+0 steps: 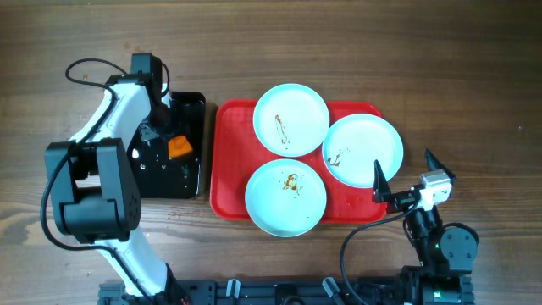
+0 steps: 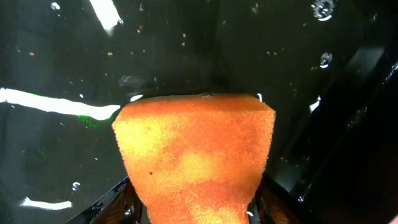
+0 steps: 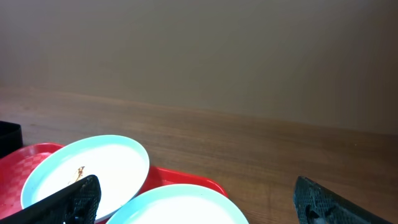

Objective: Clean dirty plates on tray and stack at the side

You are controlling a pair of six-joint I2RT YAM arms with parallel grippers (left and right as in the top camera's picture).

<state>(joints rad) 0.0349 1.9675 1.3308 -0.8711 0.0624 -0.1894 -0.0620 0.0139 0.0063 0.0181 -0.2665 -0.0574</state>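
Three pale mint plates lie on the red tray (image 1: 227, 178): a far plate (image 1: 290, 118), a right plate (image 1: 363, 150) and a near plate (image 1: 285, 196), each with a brown smear. My left gripper (image 1: 175, 144) is over the black tray (image 1: 190, 178), closing on the orange sponge (image 2: 196, 155). My right gripper (image 1: 405, 175) is open and empty at the tray's right end, beside the right plate. The right wrist view shows the right plate (image 3: 180, 205), the far plate (image 3: 93, 165) and the tray rim (image 3: 193, 177).
The black tray (image 2: 62, 50) is wet, with droplets and glare. Bare wooden table (image 1: 474, 102) lies right of and behind the red tray. The left arm's white links (image 1: 110, 110) reach over the table's left side.
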